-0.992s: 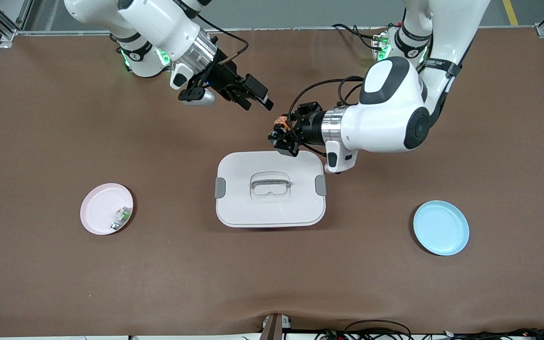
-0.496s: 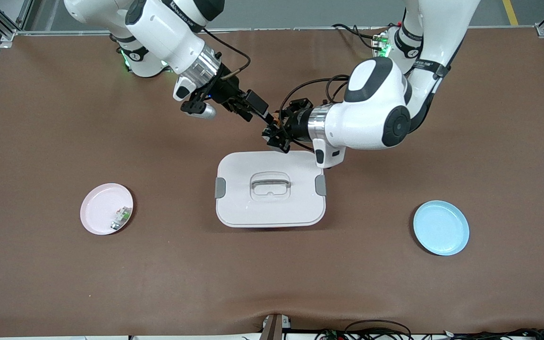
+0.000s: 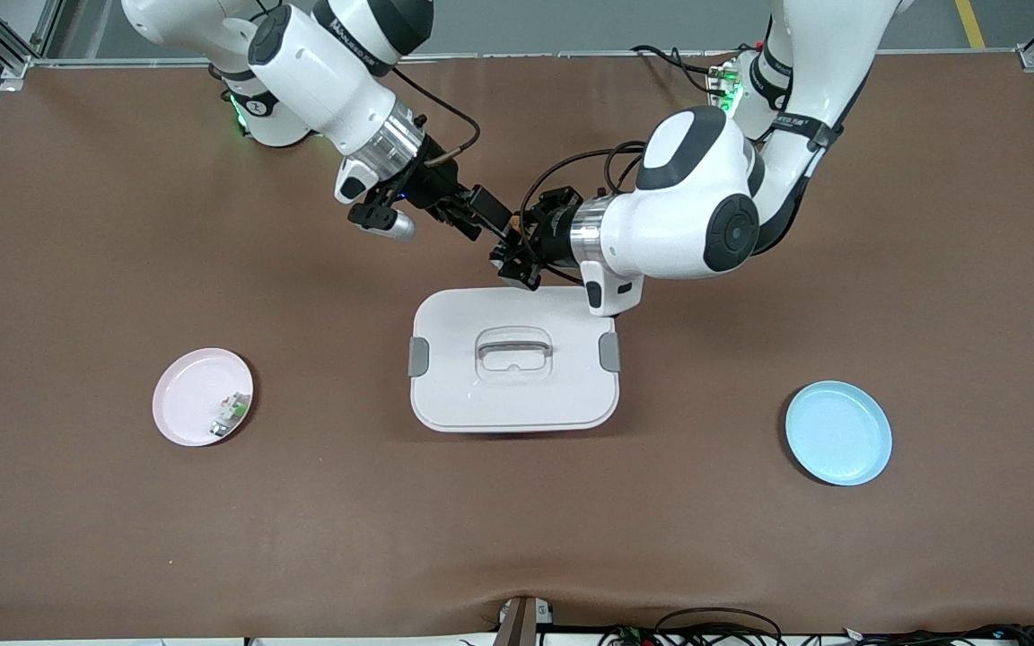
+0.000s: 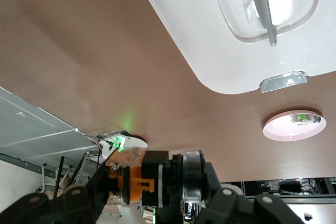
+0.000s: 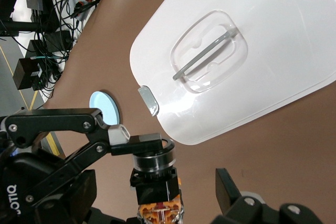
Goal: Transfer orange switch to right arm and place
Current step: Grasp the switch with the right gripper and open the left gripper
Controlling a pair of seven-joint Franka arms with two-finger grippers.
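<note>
The orange switch (image 3: 512,244) is a stubby black part with an orange end and a silver ring. My left gripper (image 3: 518,257) is shut on it, end to end, in the air over the edge of the white box that lies toward the robots' bases. In the left wrist view the switch (image 4: 139,182) lies between the left gripper's (image 4: 152,187) fingers. My right gripper (image 3: 494,224) is open around the switch. In the right wrist view the switch (image 5: 157,187) sits inside the right gripper (image 5: 157,205), and one finger (image 5: 229,190) stands apart from it.
A white lidded box (image 3: 454,395) with a handle stands mid-table below both grippers. A pink plate (image 3: 185,386) holding a small green-and-white part (image 3: 230,414) lies toward the right arm's end. A blue plate (image 3: 838,432) lies toward the left arm's end.
My right gripper has moved down toward my left gripper and now straddles the switch. My left gripper has carried the switch a little toward the right arm.
</note>
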